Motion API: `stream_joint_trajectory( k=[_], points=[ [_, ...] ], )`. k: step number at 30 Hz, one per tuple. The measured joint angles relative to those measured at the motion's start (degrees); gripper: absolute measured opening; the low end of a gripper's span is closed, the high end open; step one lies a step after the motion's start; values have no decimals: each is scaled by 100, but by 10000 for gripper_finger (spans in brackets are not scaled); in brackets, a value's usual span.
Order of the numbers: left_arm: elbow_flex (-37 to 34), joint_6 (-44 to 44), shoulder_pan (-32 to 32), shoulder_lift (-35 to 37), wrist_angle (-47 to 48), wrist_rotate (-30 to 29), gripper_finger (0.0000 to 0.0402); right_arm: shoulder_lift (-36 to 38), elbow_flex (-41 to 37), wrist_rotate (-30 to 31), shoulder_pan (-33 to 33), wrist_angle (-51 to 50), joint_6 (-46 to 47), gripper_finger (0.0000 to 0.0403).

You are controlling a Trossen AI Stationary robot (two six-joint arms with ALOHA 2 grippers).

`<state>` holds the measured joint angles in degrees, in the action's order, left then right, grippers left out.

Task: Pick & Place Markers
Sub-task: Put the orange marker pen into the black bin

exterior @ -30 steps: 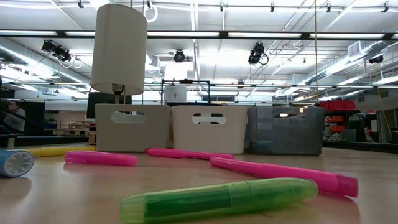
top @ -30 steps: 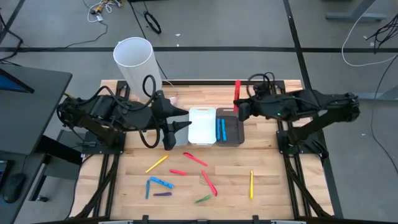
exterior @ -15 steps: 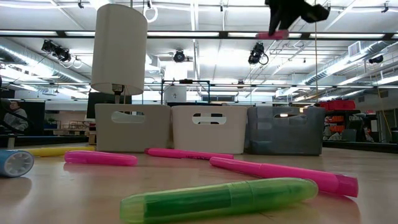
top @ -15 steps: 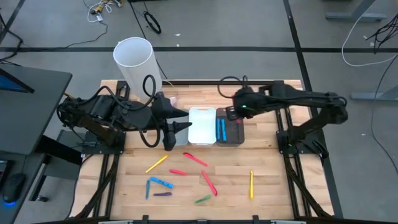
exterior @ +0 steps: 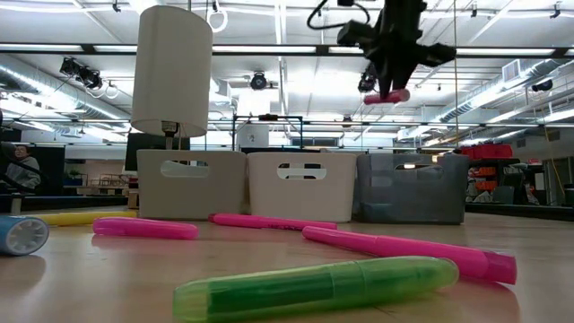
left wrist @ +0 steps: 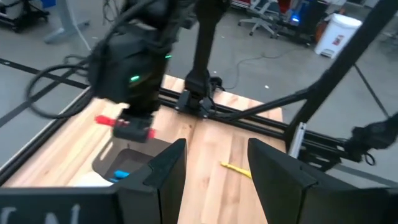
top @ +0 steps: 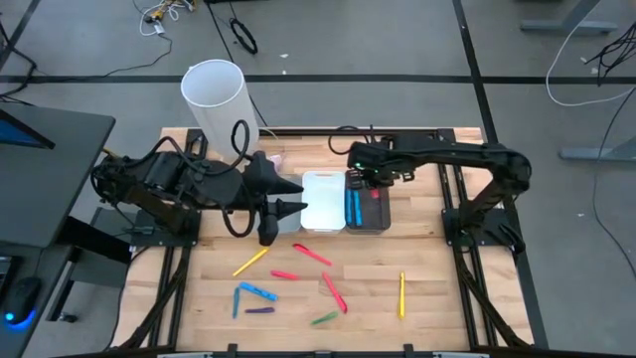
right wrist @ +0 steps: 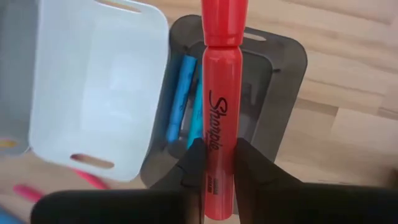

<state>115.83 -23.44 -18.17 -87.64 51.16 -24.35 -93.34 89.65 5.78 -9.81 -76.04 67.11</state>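
In the right wrist view the red marker (right wrist: 219,93) runs off the picture's upper edge, so that end cannot be seen, and its lower part shows plainly between the dark fingers (right wrist: 194,171). The dark bin (right wrist: 283,81) holds blue markers (right wrist: 180,96) partly covered by the red one; there are two of them. In the low view a blue marker (exterior: 20,235) is cut off at the left edge. The left wrist view blurs the right arm (left wrist: 134,59).
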Motion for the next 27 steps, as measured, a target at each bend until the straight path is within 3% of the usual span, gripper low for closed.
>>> stream_joint_trajectory(
  k=[19,27],
  points=[
    [0,157,0,-2,-24,132,178,-256,-1348,-464,-178,1052,357,42],
    [0,165,0,-4,-24,152,178,-273,-2037,-785,-173,2066,615,42]
  ],
)
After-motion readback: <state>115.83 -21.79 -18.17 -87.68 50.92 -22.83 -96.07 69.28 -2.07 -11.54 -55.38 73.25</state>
